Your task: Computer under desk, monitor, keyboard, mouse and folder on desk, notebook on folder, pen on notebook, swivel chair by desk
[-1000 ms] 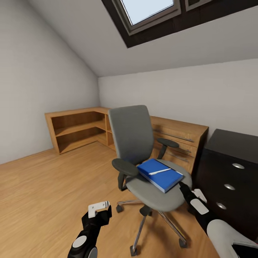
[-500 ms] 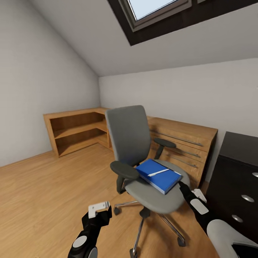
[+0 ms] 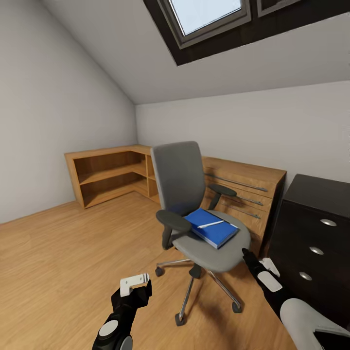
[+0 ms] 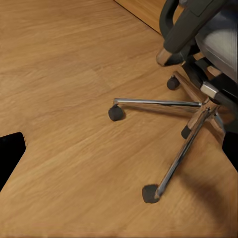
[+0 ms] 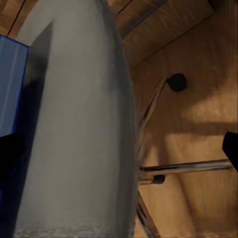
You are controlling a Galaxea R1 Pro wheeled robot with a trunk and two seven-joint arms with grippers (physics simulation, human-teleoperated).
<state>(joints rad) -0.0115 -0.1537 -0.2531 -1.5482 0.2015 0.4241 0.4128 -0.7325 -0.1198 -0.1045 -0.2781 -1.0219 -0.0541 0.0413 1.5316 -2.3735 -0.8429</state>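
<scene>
1. The left claw (image 3: 134, 284) was low in the head view, over the wooden floor (image 3: 58, 253), with nothing between its fingers. How far it was open, I cannot tell.
2. The right claw (image 3: 249, 257) was close to the front edge of the chair (image 3: 187, 194) seat, not clearly touching it. Whether it was open or closed, I cannot tell; it held nothing that could be seen.
3. In the left wrist view, the chrome legs and black wheels of the chair (image 4: 163, 144) stood on the floor (image 4: 59, 99).
4. In the right wrist view, the grey seat (image 5: 79, 124) was very near, with the blue folder (image 5: 12, 84) at its edge.
5. The folder (image 3: 211, 231) lay flat on the seat, and the white pen (image 3: 210, 224) lay on top of it.
6. To the right of the chair stood the black drawer unit of the table (image 3: 311, 228), with silver knobs.
7. Behind the chair was a light wooden dresser (image 3: 243, 189), and a low wooden shelf (image 3: 104, 175) stood in the corner.
8. Above, a skylight (image 3: 209, 14) was set in the sloped wall.
</scene>
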